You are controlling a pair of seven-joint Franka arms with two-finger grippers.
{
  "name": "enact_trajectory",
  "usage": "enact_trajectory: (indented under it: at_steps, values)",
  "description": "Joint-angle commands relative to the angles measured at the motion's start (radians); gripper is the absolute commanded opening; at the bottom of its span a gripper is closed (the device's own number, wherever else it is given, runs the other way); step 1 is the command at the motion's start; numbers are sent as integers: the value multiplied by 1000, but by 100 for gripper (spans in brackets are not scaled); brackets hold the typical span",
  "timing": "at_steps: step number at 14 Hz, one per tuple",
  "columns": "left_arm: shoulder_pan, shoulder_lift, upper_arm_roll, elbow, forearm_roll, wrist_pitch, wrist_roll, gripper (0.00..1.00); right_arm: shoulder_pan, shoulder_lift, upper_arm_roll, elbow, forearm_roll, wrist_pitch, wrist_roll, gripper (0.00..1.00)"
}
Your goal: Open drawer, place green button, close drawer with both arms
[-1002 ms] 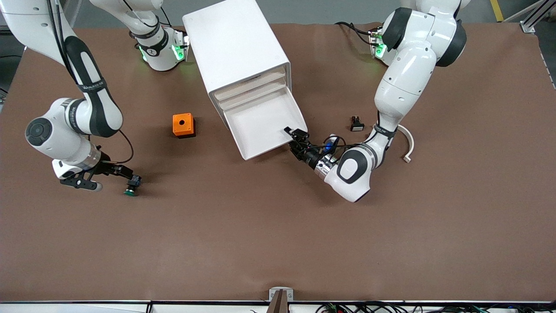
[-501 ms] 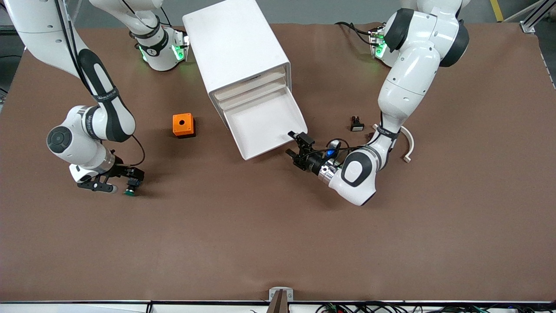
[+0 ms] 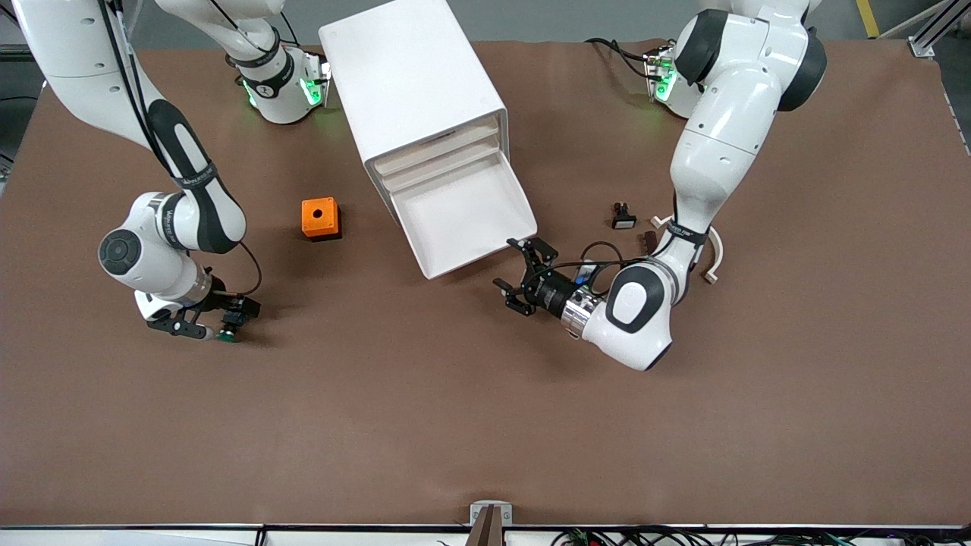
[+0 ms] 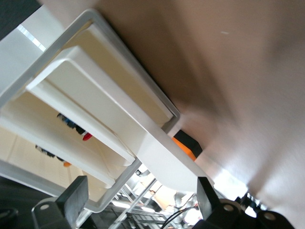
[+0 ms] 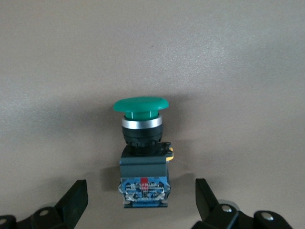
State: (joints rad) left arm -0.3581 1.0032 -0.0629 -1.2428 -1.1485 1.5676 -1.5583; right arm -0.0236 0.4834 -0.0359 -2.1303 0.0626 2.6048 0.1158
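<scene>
The lowest drawer (image 3: 455,216) of the white cabinet (image 3: 410,76) stands pulled out, with nothing showing in it. My left gripper (image 3: 522,271) hangs open just off the drawer's front corner, touching nothing. In the left wrist view the drawer front (image 4: 167,160) lies ahead of the open left gripper (image 4: 140,198). The button (image 3: 226,331) lies on the table toward the right arm's end, nearer the front camera than the orange box. My right gripper (image 3: 216,318) is low over it and open. In the right wrist view the button (image 5: 141,143) lies between the spread fingers (image 5: 76,195), its green cap pointing away from the right gripper (image 5: 141,202).
An orange box with a hole (image 3: 320,218) sits beside the cabinet toward the right arm's end. Toward the left arm's end lie a small black switch with a white face (image 3: 623,218) and a white curved piece (image 3: 713,254). The two upper drawers (image 4: 95,95) are shut.
The left gripper has opened and backed away from the drawer's front corner. The right arm has slid toward the button, so its open fingers now straddle it.
</scene>
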Motion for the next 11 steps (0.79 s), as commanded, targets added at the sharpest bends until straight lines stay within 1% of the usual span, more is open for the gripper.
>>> enact_trajectory:
  at_steps: [1,2,3,4,5,7,10,11]
  values:
    - [-15,-37,49,-7,-8,5,175,100,7,7,-2,13,11,3,15,99]
    - [-27,-47,66,-6,-7,6,246,100,7,7,-2,13,10,0,12,74]
    - [-38,-58,87,2,7,6,307,100,7,7,-2,13,10,-2,13,35]
    - [-41,-64,94,14,32,8,370,100,7,7,-2,13,10,-6,16,2]
    - [-42,-64,94,28,56,15,417,100,5,6,-2,13,11,-9,16,0]
    - [-42,-77,92,55,134,61,478,100,4,3,-2,13,11,-12,15,0]
    - [-44,-138,92,55,266,112,671,100,4,-15,-4,13,11,-14,16,0]
    - [-44,-150,91,55,304,130,697,100,2,-32,-5,15,11,-46,18,0]
